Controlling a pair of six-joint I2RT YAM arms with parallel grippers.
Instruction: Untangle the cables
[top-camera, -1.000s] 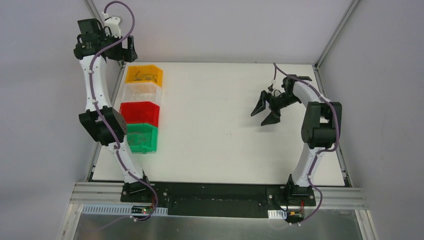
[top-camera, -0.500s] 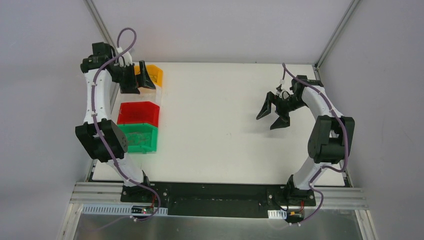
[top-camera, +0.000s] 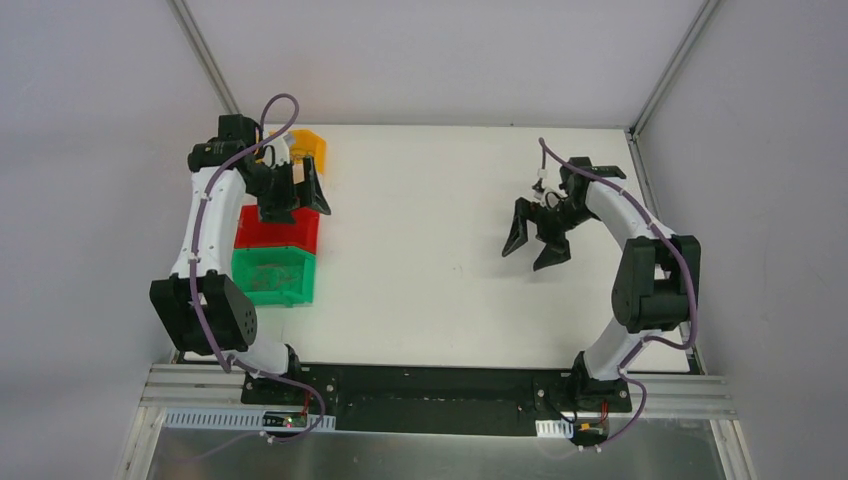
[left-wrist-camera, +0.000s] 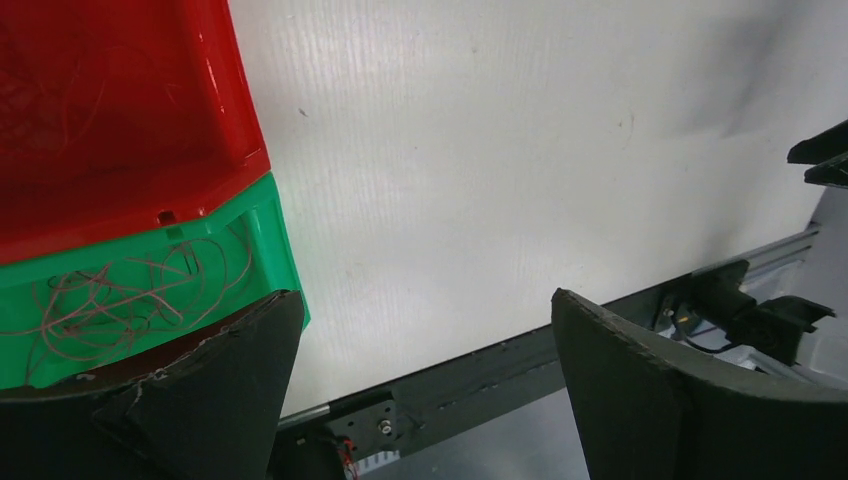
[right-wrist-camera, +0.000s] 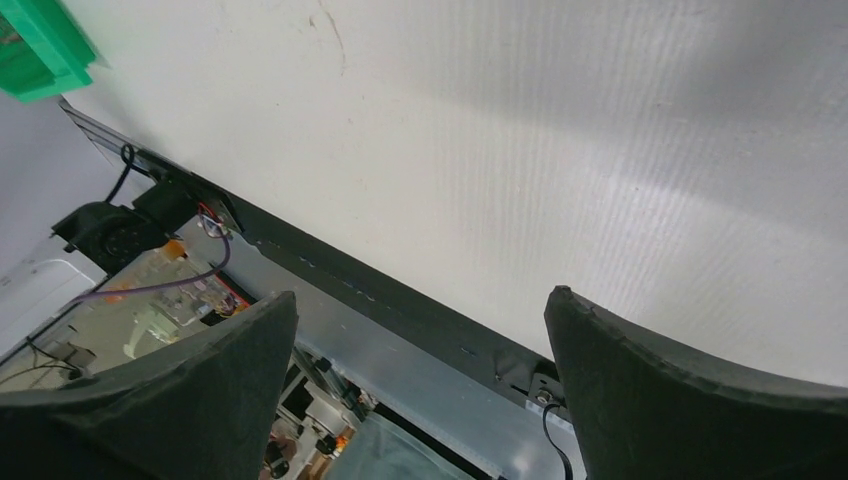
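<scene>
The cables are hair-thin reddish wires lying in loose curly loops (left-wrist-camera: 120, 295) inside the green bin (left-wrist-camera: 262, 225). Fainter wires (left-wrist-camera: 85, 100) lie in the red bin (left-wrist-camera: 235, 100). My left gripper (top-camera: 295, 200) is open and empty. It hovers over the row of bins, above the red bin (top-camera: 275, 232) and the white bin it hides. In the left wrist view its jaws (left-wrist-camera: 422, 297) stand wide apart over the green bin's corner and bare table. My right gripper (top-camera: 533, 245) is open and empty above the table's right side. Its wrist view (right-wrist-camera: 420, 295) shows wires at the arm bases.
An orange bin (top-camera: 312, 150) stands at the far end of the bin row, the green bin (top-camera: 275, 275) at the near end. The black base rail (top-camera: 430, 385) runs along the near edge. The white table (top-camera: 430, 270) spreads between the arms.
My left arm has swung from the far left corner inward and nearer, so its gripper now hangs over the bins. My right gripper shifted slightly nearer and stayed open.
</scene>
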